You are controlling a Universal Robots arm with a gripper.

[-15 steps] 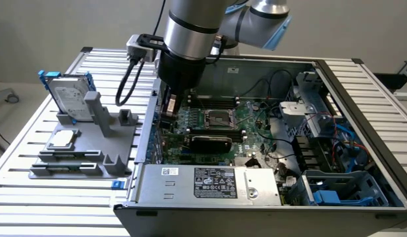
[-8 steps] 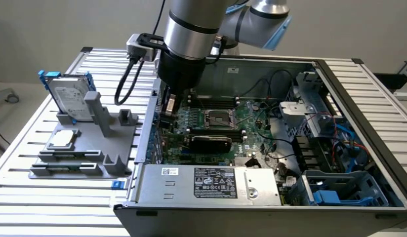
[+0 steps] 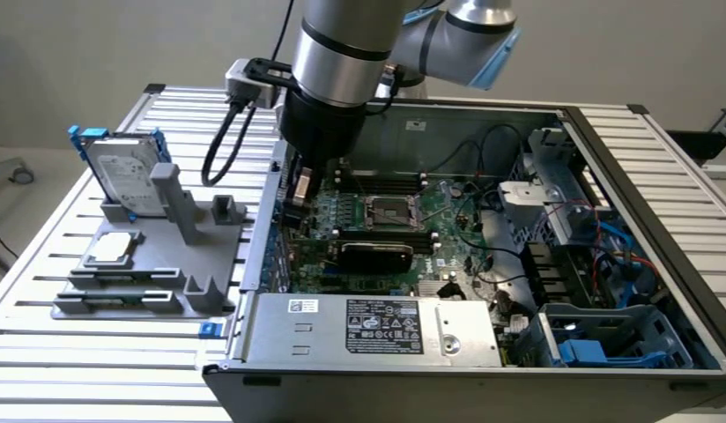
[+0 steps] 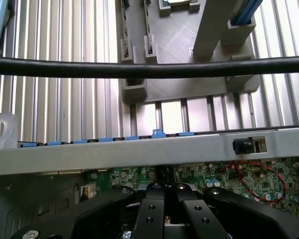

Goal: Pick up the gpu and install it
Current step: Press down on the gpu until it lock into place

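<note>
I see my gripper (image 4: 165,191) with jaws together low inside the computer case (image 3: 645,150), while the gpu (image 3: 375,255) already sits on the motherboard (image 3: 339,211), so installation looks almost done to me, and the power supply (image 3: 375,326) label I cannot read.

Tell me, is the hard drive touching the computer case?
Apart. The exterior view shows the hard drive standing in its grey holder, with table slats between it and the computer case.
</note>
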